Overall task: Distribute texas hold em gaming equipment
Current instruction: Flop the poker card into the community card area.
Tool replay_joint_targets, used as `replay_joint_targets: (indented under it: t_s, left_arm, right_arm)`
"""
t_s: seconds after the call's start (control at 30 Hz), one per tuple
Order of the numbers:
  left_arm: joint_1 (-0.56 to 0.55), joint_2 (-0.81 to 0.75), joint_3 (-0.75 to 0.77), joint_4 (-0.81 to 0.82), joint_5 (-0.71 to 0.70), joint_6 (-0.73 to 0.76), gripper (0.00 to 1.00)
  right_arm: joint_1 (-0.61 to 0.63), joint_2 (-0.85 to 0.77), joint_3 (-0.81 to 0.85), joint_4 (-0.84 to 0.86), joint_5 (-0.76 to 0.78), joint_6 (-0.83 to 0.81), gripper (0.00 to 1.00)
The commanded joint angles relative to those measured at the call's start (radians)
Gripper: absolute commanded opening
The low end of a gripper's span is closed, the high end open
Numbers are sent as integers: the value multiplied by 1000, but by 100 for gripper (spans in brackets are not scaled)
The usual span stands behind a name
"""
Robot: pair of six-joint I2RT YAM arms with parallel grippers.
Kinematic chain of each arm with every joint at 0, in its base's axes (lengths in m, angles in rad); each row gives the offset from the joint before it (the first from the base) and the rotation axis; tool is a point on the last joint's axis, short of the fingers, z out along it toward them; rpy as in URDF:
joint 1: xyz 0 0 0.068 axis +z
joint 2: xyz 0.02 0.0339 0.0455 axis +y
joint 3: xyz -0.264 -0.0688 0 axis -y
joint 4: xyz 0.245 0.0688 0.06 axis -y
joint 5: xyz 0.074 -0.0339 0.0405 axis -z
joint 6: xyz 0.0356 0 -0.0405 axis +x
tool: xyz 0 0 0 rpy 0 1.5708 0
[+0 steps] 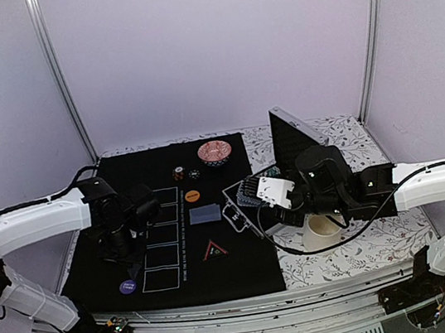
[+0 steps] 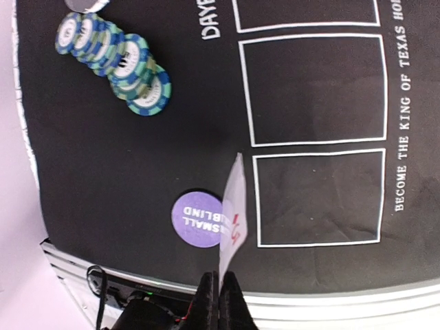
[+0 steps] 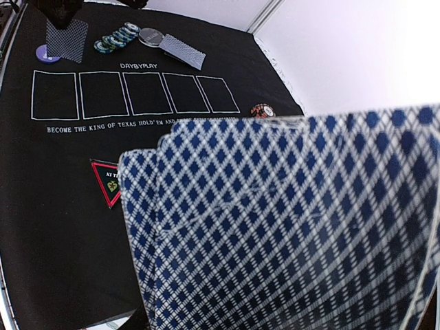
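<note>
My left gripper (image 2: pixel 218 278) is shut on one playing card (image 2: pixel 234 206), held edge-on just above the black mat's near left corner, beside the purple "small blind" disc (image 2: pixel 197 218). In the top view the left gripper (image 1: pixel 122 247) hangs just behind that disc (image 1: pixel 127 287). My right gripper (image 1: pixel 264 194) holds a fan of blue-diamond-backed cards (image 3: pixel 275 227) at the mat's right edge; they hide its fingers in the wrist view. A small pile of cards (image 1: pixel 204 213), an orange disc (image 1: pixel 192 194) and a red triangle marker (image 1: pixel 214 250) lie on the mat. Green-blue chips (image 2: pixel 113 58) lie spread at the left.
A red patterned bowl (image 1: pixel 215 152) and two small chip stacks (image 1: pixel 185 173) sit at the mat's far side. A white cup (image 1: pixel 324 231) stands under the right arm. A black open box (image 1: pixel 293 135) stands behind it. Five outlined card boxes (image 3: pixel 130 93) cross the mat.
</note>
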Motion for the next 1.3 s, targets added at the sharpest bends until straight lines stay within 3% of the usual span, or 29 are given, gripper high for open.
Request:
replay_joint_targets:
  t_s: [0.0, 0.53, 1.07, 1.2, 1.27]
  left_arm:
    - [-12, 7, -42, 94, 89, -4, 0]
    - [-87, 113, -123, 354, 256, -8, 0]
    - [-61, 119, -179, 479, 255, -64, 0]
    - [-56, 120, -185, 477, 266, -60, 7]
    - [-56, 122, -186, 480, 277, -59, 16]
  right_arm:
    - [-2, -34, -4, 12, 0, 19, 43]
    - [-2, -43, -5, 4, 9, 20, 43]
    - [-3, -54, -12, 1, 11, 20, 43]
    - [-2, -53, -12, 3, 11, 21, 43]
    - [-3, -51, -12, 5, 11, 20, 43]
